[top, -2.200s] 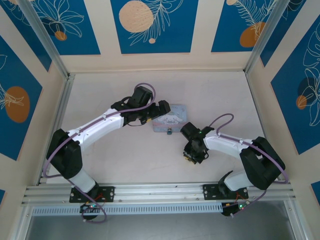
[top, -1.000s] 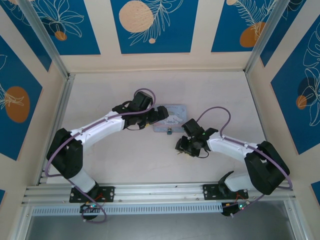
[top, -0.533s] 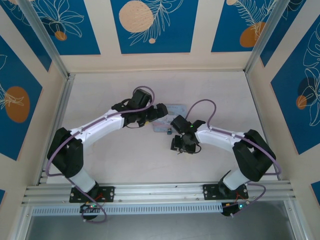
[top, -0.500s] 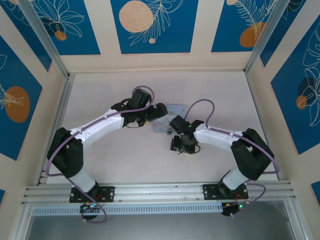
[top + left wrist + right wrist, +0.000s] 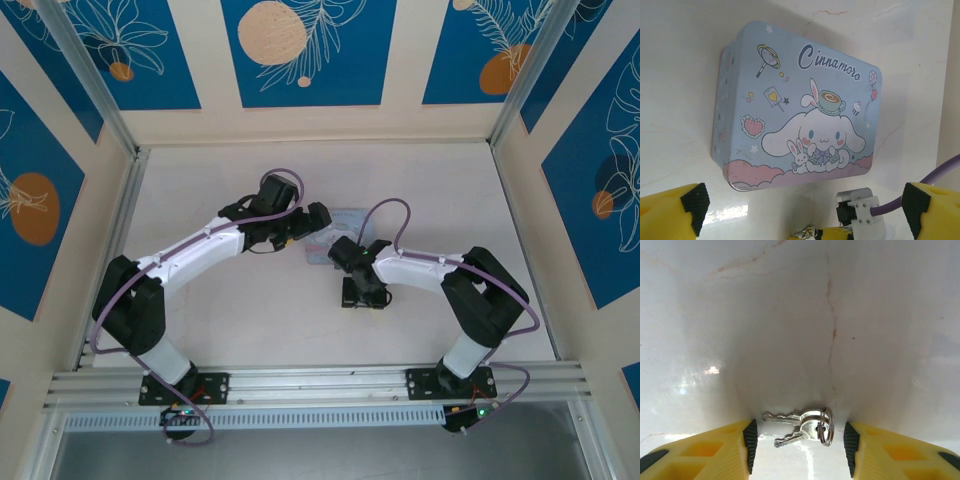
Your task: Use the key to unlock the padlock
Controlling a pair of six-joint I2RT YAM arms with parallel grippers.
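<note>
In the top external view, the left arm is reaching across the table [image 5: 250, 320] and the left gripper [image 5: 316, 223] is hanging at the left end of the light blue tin box [image 5: 347, 220]. The right arm is curling in from the other side, and the right gripper [image 5: 361, 292] is pointing down at the table just in front of the box. The spread of either claw is too small to judge from here.

In the left wrist view, the left gripper [image 5: 806, 200] is standing with its yellow fingers [image 5: 675, 210] spread wide. The cartoon-printed tin box [image 5: 800, 110] is lying flat beyond them, lid up, untouched. A white fitting with a purple cable [image 5: 940, 172] is poking in at the bottom edge.

In the right wrist view, the right gripper [image 5: 797, 440] is straddling the key [image 5: 790, 417], one of two silvery ones joined on a small ring [image 5: 827, 424]. The keys are lying flat on the pale table between the black pads [image 5: 750, 440]. The fingers are standing apart on either side and are not clamping anything.
</note>
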